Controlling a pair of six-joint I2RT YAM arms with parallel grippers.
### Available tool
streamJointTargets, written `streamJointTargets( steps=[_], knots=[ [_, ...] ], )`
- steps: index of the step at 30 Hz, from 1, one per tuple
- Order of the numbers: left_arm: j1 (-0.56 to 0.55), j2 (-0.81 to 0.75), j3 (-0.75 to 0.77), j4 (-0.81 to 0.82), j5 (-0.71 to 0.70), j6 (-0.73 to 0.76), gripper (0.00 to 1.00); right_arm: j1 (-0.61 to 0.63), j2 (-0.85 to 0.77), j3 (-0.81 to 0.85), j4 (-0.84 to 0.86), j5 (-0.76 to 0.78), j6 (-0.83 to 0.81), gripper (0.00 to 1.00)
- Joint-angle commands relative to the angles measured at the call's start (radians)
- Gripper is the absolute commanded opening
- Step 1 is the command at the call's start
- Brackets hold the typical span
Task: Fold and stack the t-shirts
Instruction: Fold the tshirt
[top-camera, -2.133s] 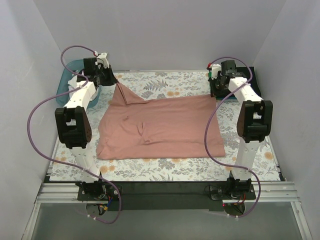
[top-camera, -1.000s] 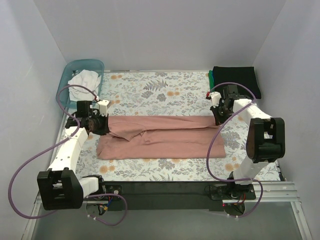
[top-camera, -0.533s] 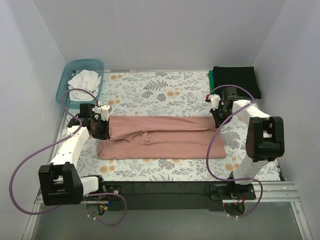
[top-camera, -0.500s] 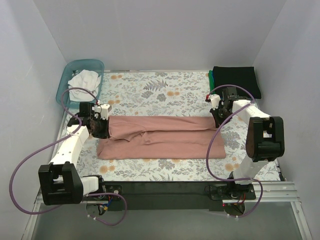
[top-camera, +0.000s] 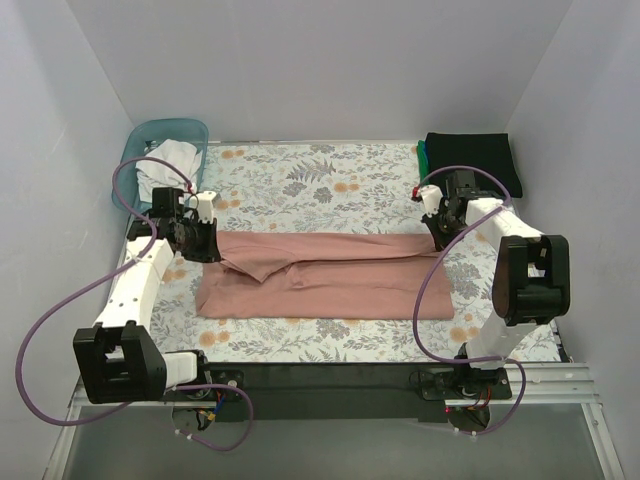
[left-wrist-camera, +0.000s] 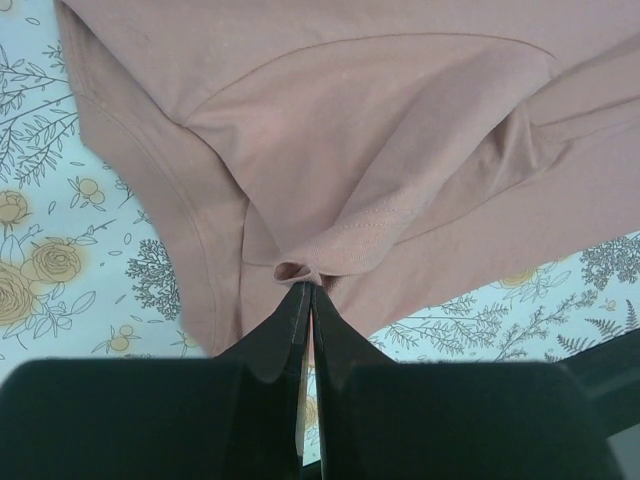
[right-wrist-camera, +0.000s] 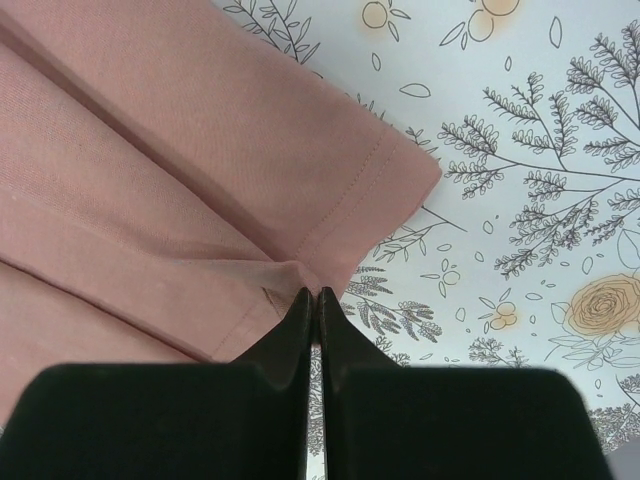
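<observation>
The dusty-pink t-shirt (top-camera: 330, 275) lies folded lengthwise as a long band across the middle of the flowered table. My left gripper (top-camera: 208, 242) is shut on its left end, pinching a small fold of cloth (left-wrist-camera: 300, 272). My right gripper (top-camera: 438, 236) is shut on the upper layer at the right end, near the hem corner (right-wrist-camera: 300, 272). A black t-shirt (top-camera: 470, 160) lies folded at the back right, with a teal-green edge (top-camera: 421, 155) under it. A white t-shirt (top-camera: 165, 165) sits crumpled in the basket.
A translucent teal basket (top-camera: 140, 140) stands at the back left corner. White walls close in on three sides. The flowered cloth (top-camera: 320, 175) covers the table behind and in front of the pink shirt.
Both grippers carried the far edge of the pink shirt toward the near side, folding it into a band. Since half a second ago the left gripper has moved slightly up and back.
</observation>
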Motion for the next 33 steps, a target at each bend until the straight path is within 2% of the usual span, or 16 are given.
streamJointTargets(
  steps=[1, 12, 28, 29, 30, 31, 33],
  knots=[
    [0.003, -0.017, -0.023, -0.026, 0.015, 0.011, 0.00, -0.009, -0.035, 0.004, -0.006, 0.026, -0.030, 0.01],
    [0.003, 0.054, -0.181, 0.035, -0.040, 0.051, 0.00, -0.007, 0.031, -0.050, 0.012, 0.006, -0.036, 0.01],
    [0.003, 0.158, -0.183, 0.035, -0.023, 0.058, 0.00, -0.007, 0.063, -0.053, 0.017, 0.007, -0.022, 0.01],
    [0.002, 0.170, -0.159, 0.029, -0.026, 0.049, 0.00, -0.009, 0.064, -0.049, 0.012, 0.012, -0.013, 0.05],
    [0.002, 0.181, -0.143, 0.021, -0.024, 0.046, 0.08, -0.009, 0.066, -0.040, 0.009, 0.010, -0.012, 0.22],
    [0.003, 0.187, -0.122, 0.014, -0.014, 0.045, 0.16, -0.007, 0.061, -0.035, 0.005, 0.007, -0.012, 0.35],
    [0.008, 0.163, -0.059, 0.018, 0.032, 0.045, 0.27, -0.007, 0.049, -0.017, -0.008, -0.005, -0.004, 0.52]
  ],
)
